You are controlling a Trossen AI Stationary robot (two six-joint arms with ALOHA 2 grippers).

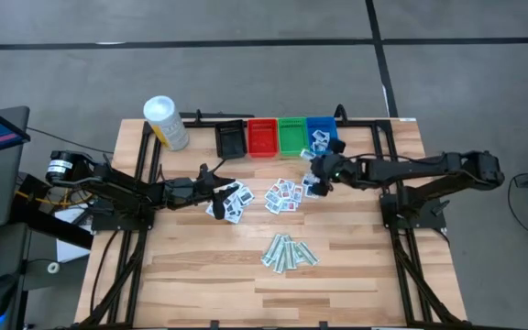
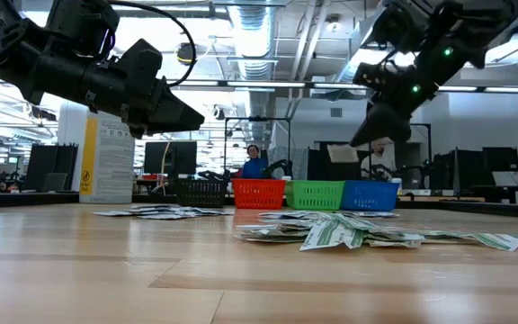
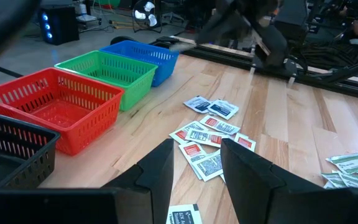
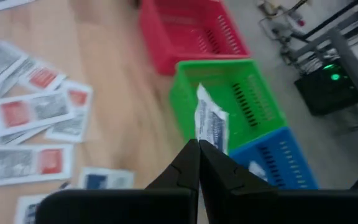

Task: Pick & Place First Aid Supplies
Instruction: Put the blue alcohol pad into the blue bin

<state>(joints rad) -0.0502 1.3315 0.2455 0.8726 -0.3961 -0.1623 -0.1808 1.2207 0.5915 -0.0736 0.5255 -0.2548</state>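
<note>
- Right gripper (image 4: 197, 149) is pinched tight on a white packet with blue print (image 4: 209, 123), held up over the table close to the green bin (image 4: 229, 99) and blue bin (image 4: 278, 163); the packet's lower edge is hidden between the fingers.
- Left gripper (image 3: 196, 163) hangs above the table with its jaws parted, nothing between them; one packet (image 3: 182, 214) below it is cut off by the frame.
- Red-print packets (image 3: 207, 140) lie loose mid-table, their print too small to read.
- Pale-green strips (image 1: 289, 252) are heaped nearer the front edge.
</note>
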